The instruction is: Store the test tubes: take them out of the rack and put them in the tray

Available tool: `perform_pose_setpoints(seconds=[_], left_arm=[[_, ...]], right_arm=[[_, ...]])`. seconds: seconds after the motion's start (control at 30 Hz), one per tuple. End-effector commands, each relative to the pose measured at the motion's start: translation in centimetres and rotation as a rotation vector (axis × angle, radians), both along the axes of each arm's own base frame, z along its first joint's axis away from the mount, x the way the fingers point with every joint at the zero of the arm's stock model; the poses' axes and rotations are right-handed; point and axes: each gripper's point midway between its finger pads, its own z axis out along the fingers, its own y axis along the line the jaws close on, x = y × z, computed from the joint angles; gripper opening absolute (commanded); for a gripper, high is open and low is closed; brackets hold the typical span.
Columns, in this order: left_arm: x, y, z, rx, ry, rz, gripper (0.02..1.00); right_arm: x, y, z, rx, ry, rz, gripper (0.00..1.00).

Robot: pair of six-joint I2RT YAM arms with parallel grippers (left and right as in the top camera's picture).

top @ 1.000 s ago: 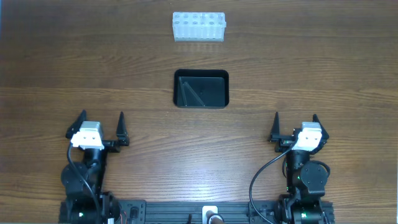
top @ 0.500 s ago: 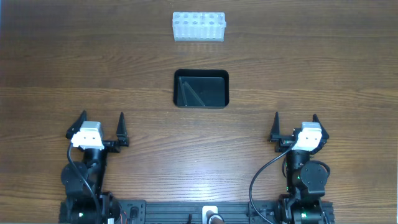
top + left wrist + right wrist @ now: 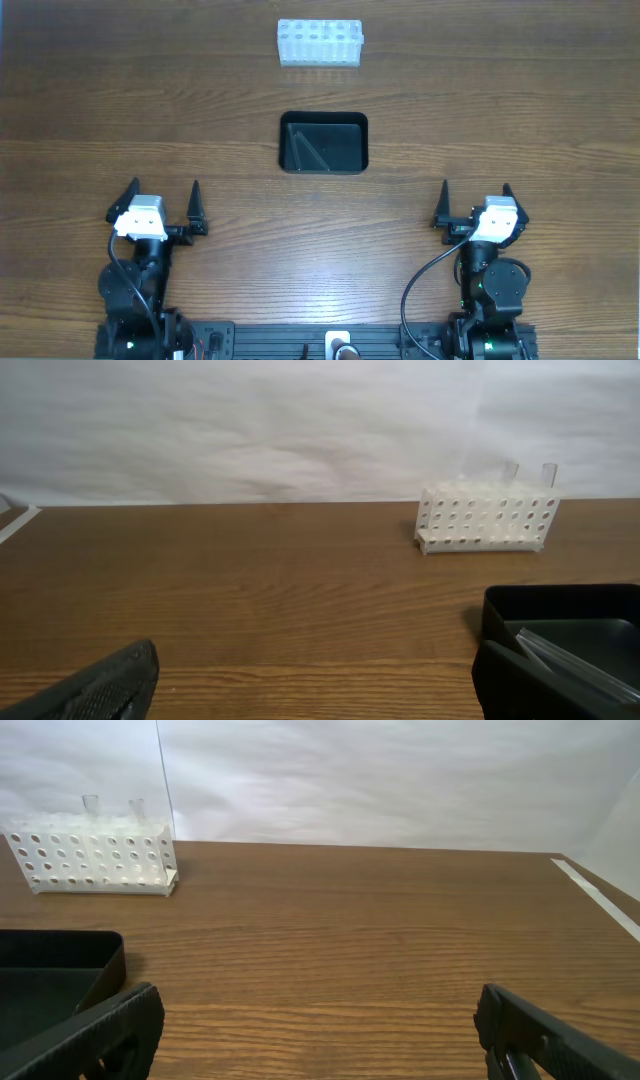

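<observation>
A white perforated test tube rack (image 3: 319, 44) stands at the far middle of the table, with two clear tubes (image 3: 529, 472) rising from its top; in the right wrist view the rack (image 3: 92, 861) shows two tubes (image 3: 112, 807) as well. A black tray (image 3: 323, 143) sits in front of the rack, with clear tubes (image 3: 309, 147) lying inside. My left gripper (image 3: 160, 204) rests open near the table's front left, far from the rack. My right gripper (image 3: 474, 205) rests open at the front right, with nothing between its fingers.
The wooden table (image 3: 500, 110) stretches wide on both sides of the tray. A white wall (image 3: 400, 780) stands behind the table's far edge.
</observation>
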Motion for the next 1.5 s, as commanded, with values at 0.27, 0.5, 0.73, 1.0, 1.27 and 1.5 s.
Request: perform_pose_setpoints(seconds=[0.27,0.5,0.73,1.0,1.27,1.5], left_arm=[[0.0,-0.1,-0.1,0.014,-0.005,-0.01,1.0],[0.0,-0.1,-0.1,0.014,-0.005,-0.01,1.0],[0.0,-0.1,-0.1,0.014,-0.005,-0.01,1.0],[0.0,-0.1,-0.1,0.014,-0.005,-0.01,1.0],[0.0,-0.1,-0.1,0.014,-0.005,-0.01,1.0],[0.0,-0.1,-0.1,0.014,-0.005,-0.01,1.0]], right_arm=[[0.0,-0.1,-0.1,0.003,-0.001,-0.005,0.991],[0.0,-0.1,-0.1,0.003,-0.001,-0.004,0.991],[0.0,-0.4,0.5,0.054,-0.031,-0.023,0.991],[1.6,-0.9,3.9,0.083,-0.058,-0.051,0.991],[7.4,1.1,7.0,0.089,0.037,0.054,0.991],[14.9,3.6,6.7,0.148,0.178,0.175,0.993]])
